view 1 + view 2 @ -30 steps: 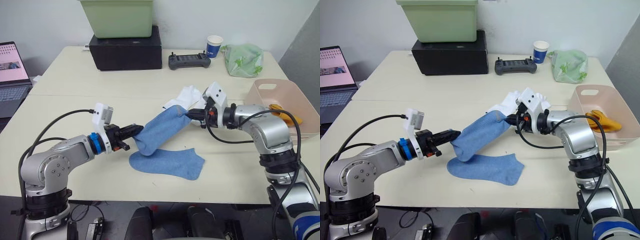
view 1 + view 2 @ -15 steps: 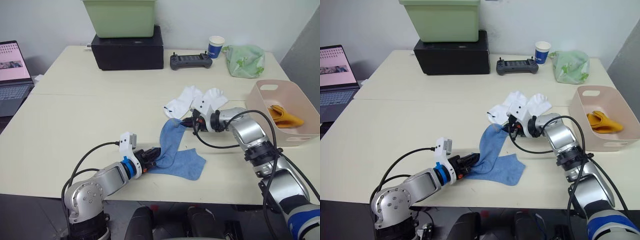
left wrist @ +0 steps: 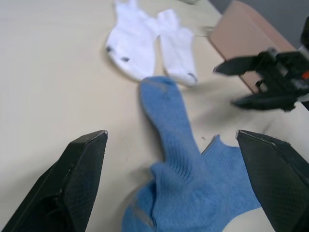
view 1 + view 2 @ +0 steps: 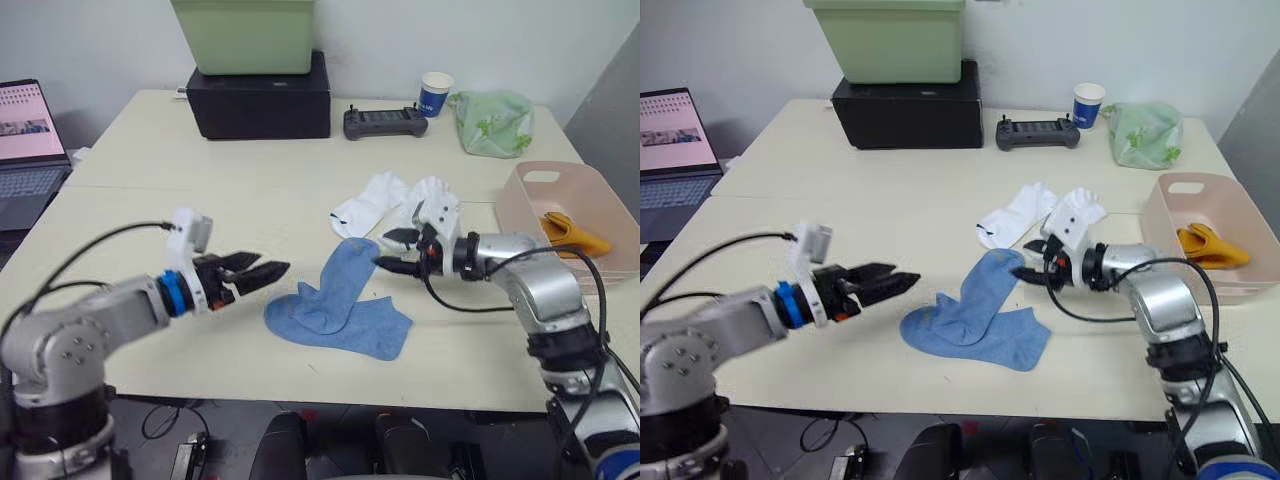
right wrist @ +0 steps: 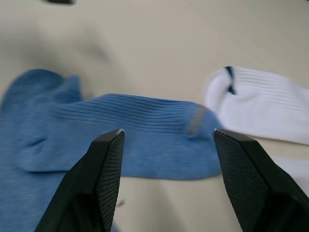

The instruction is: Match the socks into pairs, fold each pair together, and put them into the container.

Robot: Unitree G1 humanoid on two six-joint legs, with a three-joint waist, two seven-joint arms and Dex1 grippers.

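Light blue socks (image 4: 338, 305) stacked on the worktop (image 4: 150, 215), upper one's long axis running toward the right gripper (image 4: 397, 251), nearer at the cuff, fingers partly open, empty; left gripper (image 4: 262, 272) wide open, just beside the toe end.

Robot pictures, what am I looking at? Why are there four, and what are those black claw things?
It is a robot with two arms. Two pictures come from cameras in its head, two from cameras on its wrists. The black claws are its hands: the left pincer and the right pincer, both open and holding nothing. On the cream table lie two light blue fabric socks, one across the other, and two white socks. The pale pink plastic basin holds folded mustard-orange socks.
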